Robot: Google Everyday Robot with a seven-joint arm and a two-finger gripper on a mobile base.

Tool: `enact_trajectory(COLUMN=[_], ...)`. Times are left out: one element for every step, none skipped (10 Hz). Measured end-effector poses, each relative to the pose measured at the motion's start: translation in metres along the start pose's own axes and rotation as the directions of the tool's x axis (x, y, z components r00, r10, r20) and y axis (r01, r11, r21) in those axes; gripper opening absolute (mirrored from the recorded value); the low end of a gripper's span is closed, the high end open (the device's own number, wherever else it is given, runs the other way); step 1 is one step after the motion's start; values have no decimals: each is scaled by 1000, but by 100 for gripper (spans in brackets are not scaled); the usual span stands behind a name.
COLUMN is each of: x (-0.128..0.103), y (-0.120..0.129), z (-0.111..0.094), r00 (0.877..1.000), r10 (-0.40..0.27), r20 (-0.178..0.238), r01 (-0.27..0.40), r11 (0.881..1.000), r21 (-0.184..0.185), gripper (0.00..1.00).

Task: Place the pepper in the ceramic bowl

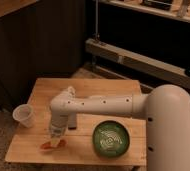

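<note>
The pepper (51, 146) is small and red-orange and lies on the wooden table (103, 90) near its front left edge. My gripper (56, 138) points down right over the pepper, at or just above it, and hides part of it. The ceramic bowl (111, 138) is dark green with a pale leaf pattern inside. It stands on the table to the right of the gripper, about a bowl's width away, with nothing in it.
A small translucent white cup (24, 115) stands at the table's left edge. A flat dark bar (73, 123) lies behind my arm, mostly hidden. Dark wall panels and a metal shelf rail (138, 57) run behind the table.
</note>
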Motion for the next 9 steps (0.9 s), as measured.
enact_trajectory(x=[0, -1, -1, -2, -2, -3, -3, -4, -4], y=[0, 0, 0, -1, -1, -1, -2, -2, -2], z=[-1, -1, -1, -1, -1, -2, -2, -2, -2], r00=[1000, 1000, 1000, 1000, 1000, 1000, 1000, 1000, 1000], r10=[-2, -4, -6, -9, -10, -14, -17, -18, -19], r20=[0, 2, 3, 6, 7, 9, 10, 11, 12], r01=[2, 4, 6, 9, 10, 14, 16, 18, 19], r11=[1000, 1000, 1000, 1000, 1000, 1000, 1000, 1000, 1000], r21=[-1, 1, 2, 2, 3, 3, 4, 4, 5], gripper=[3, 3, 3, 3, 3, 3, 3, 3, 3])
